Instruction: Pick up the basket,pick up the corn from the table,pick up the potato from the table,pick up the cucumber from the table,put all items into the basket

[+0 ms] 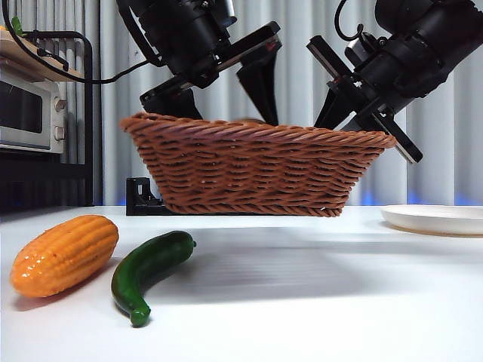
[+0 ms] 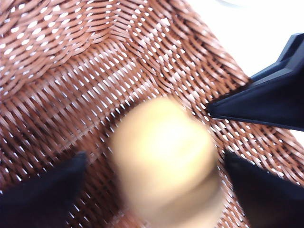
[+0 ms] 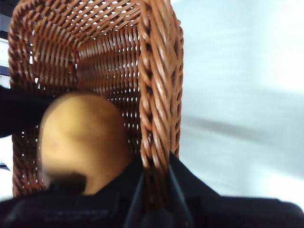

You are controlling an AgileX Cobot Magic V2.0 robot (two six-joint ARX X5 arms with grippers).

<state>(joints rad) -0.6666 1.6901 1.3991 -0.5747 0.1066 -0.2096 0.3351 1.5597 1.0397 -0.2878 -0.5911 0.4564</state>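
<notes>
White desk (image 1: 302, 302): corn (image 1: 64, 254), cucumber (image 1: 151, 270) lying loose. Right gripper (image 3: 154, 166) clamped on raised basket (image 1: 256, 177) rim. Left gripper (image 2: 152, 175), fingers apart, potato (image 2: 166, 159) dropping between. Judgement: keep basket level; retract straight up.

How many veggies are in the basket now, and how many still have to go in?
One is in: the potato sits inside the basket. The right gripper is clamped on the basket's rim and holds it above the table. The left gripper is open over the potato. Two are left: the corn and the cucumber lie on the table.
</notes>
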